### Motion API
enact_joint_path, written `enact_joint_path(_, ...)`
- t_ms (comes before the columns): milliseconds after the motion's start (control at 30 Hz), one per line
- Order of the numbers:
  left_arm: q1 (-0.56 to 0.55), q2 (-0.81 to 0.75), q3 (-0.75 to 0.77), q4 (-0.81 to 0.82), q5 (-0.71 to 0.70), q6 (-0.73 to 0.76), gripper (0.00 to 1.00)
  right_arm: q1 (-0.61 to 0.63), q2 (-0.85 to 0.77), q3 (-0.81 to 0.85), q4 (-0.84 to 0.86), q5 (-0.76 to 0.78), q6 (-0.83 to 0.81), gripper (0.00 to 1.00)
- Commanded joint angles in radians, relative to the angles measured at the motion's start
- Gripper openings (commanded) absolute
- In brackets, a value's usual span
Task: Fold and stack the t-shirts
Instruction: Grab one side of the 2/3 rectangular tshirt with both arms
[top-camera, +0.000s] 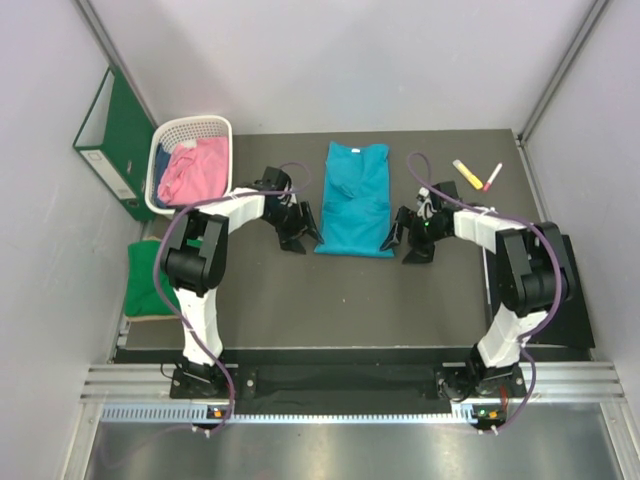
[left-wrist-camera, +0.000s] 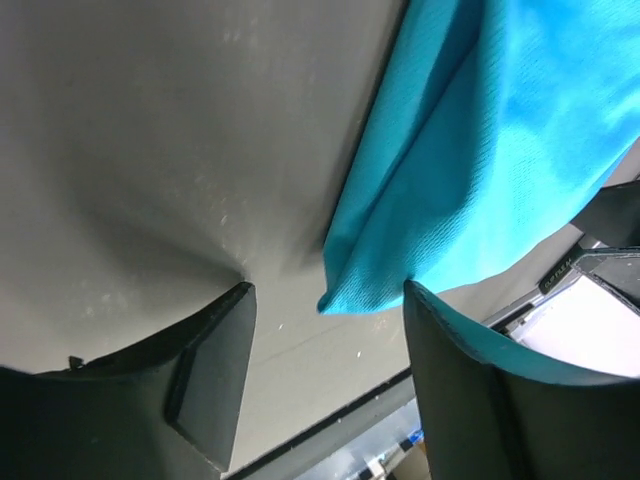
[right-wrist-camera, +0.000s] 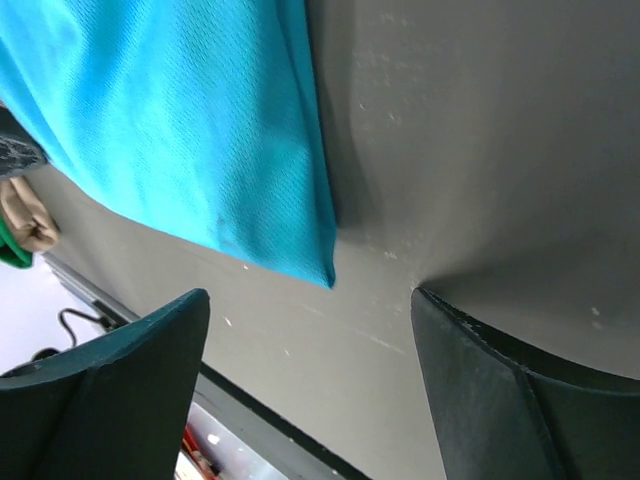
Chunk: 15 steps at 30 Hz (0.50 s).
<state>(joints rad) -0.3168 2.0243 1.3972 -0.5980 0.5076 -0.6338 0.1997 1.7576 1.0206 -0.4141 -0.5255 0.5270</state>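
- Two arms (top-camera: 200, 300) are bolted at the near edge of the table (top-camera: 350, 310), both reaching toward the middle.
- green shirt (top-camera: 150, 280): a flat bundle at the left edge, near half, just left of the left arm. Neither gripper touches it.
- left gripper (top-camera: 300, 235): low over the table at the teal shirt's near-left corner, jaws apart and clamped on nothing. In the wrist view (left-wrist-camera: 328, 290) the cloth corner sits in the gap between the two fingers (left-wrist-camera: 215, 370). Cannot tell if the right-hand finger touches the cloth.
- right gripper (top-camera: 402, 245): mirrored at the shirt's near-right corner, jaws wide apart and holding nothing. In its wrist view (right-wrist-camera: 310, 293) the corner of the cloth ends just short of the gap, with bare table between the fingers (right-wrist-camera: 130, 380).
- teal shirt (top-camera: 355, 200): middle of the table, far half. It is folded into a narrow strip lying flat, collar toward the far edge, hem toward the arms.
- basket (top-camera: 215, 125): white, at the far-left corner. The pink shirt (top-camera: 185, 170) is crumpled inside, with some darker blue cloth beside it.
- yellow marker (top-camera: 467, 173) and pink marker (top-camera: 493, 177): side by side near the far-right corner, well apart from the shirt.
- binder (top-camera: 110, 140): green, standing against the left wall beyond the basket.
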Motion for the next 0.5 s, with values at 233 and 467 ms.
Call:
enact_joint_path(233,-0.062,0.019,0.006,0.119,0.003,-0.059,0.40,-0.002,0.131,0.010,0.152,-0.096,0.060,0.48)
enact_joint_path(467,-0.067,-0.005,0.006,0.080,-0.001,-0.053,0.00,-0.002,0.088,-0.011,0.107,-0.130,0.036,0.00)
